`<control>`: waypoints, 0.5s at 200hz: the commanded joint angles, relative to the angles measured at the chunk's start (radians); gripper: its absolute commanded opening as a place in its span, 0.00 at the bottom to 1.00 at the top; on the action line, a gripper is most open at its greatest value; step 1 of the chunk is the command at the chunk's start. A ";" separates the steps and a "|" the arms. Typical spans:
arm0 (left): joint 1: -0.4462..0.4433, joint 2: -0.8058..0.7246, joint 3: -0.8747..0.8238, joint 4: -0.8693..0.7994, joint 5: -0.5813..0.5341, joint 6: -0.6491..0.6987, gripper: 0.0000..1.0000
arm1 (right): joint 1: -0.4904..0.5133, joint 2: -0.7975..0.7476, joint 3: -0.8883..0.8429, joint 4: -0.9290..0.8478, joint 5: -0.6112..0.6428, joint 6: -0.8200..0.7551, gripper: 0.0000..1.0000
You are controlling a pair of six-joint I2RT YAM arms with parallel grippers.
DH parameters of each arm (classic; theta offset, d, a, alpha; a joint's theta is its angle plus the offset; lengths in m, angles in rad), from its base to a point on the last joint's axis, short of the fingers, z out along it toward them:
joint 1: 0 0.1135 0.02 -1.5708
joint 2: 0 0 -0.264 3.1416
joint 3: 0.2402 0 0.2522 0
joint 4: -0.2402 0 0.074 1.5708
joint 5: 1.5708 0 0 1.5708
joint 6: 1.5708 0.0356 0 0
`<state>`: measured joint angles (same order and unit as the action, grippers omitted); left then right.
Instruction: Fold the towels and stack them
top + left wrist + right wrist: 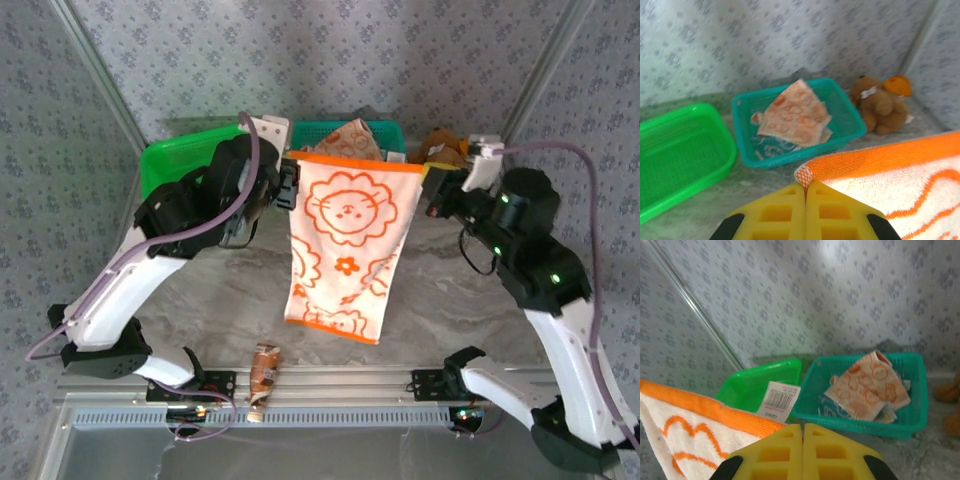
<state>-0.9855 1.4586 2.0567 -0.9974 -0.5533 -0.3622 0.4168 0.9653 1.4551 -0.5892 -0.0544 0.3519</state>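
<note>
Corners of the orange towel [345,245] are clamped in the left tool [805,187] and right tool [803,427], likely so it is hung flat for folding.

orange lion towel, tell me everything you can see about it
The orange lion towel looks like soft white terry with a bright orange border, printed with an orange-outline lion face, a flower and more lions lower down. It hangs unfolded and spread flat in the air, narrowing slightly toward the bottom. The left gripper and right gripper are each shut on a top corner. A white barcode label sticks up near the right-hand corner. Whether the bottom edge touches the table is unclear.
</note>
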 commanded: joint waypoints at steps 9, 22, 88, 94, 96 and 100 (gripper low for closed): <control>0.145 0.019 -0.097 0.132 0.166 -0.030 0.00 | -0.048 0.115 -0.048 0.126 -0.061 0.009 0.00; 0.210 0.051 -0.101 0.175 0.223 -0.031 0.00 | -0.086 0.180 -0.049 0.177 -0.093 0.014 0.00; 0.364 0.263 -0.147 0.306 0.344 0.044 0.00 | -0.166 0.465 -0.019 0.389 -0.167 -0.051 0.00; 0.373 0.276 -0.151 0.311 0.346 0.047 0.00 | -0.165 0.479 -0.021 0.400 -0.170 -0.062 0.00; 0.376 0.279 -0.155 0.313 0.347 0.049 0.00 | -0.166 0.484 -0.023 0.402 -0.169 -0.064 0.00; 0.380 0.284 -0.165 0.313 0.350 0.054 0.00 | -0.165 0.492 -0.027 0.408 -0.168 -0.066 0.00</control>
<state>-0.6315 1.7081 1.9091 -0.7479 -0.2489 -0.3489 0.2588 1.4204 1.4117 -0.2836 -0.1864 0.3351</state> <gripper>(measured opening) 0.041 0.049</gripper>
